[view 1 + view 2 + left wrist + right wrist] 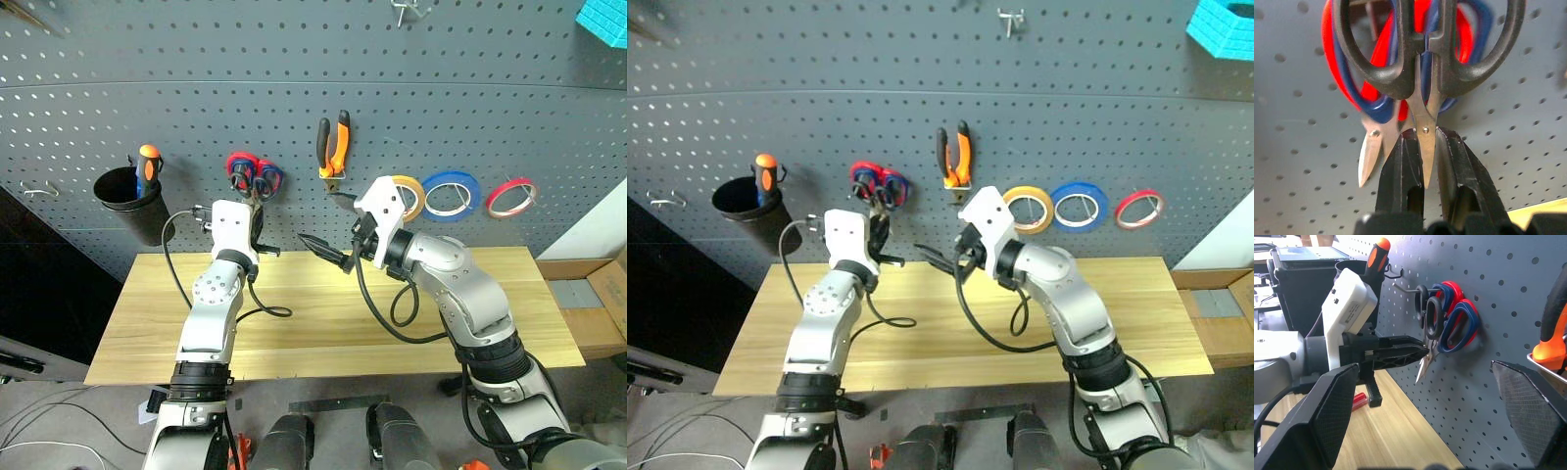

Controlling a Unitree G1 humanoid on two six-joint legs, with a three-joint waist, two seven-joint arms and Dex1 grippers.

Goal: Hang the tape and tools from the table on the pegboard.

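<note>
Pegboard (118, 59): landmark; pliers (334, 144) and tape (1029, 209) already hung on it.
Left gripper (1425, 161): clamped on black-handled scissors (1420, 58), loops at hook (1405, 290), crowding red-and-blue scissors (1457, 325).
Right gripper (1420, 396): wide open, empty.
Risk: releasing before loops seat drops scissors to table (323, 323).

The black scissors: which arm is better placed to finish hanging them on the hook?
Left. Its gripper is shut on the black scissors, handles at the hook. The right gripper is open, away from them.

A workshop: tool-hung pegboard (196, 78) above a plank table (323, 313).
</note>
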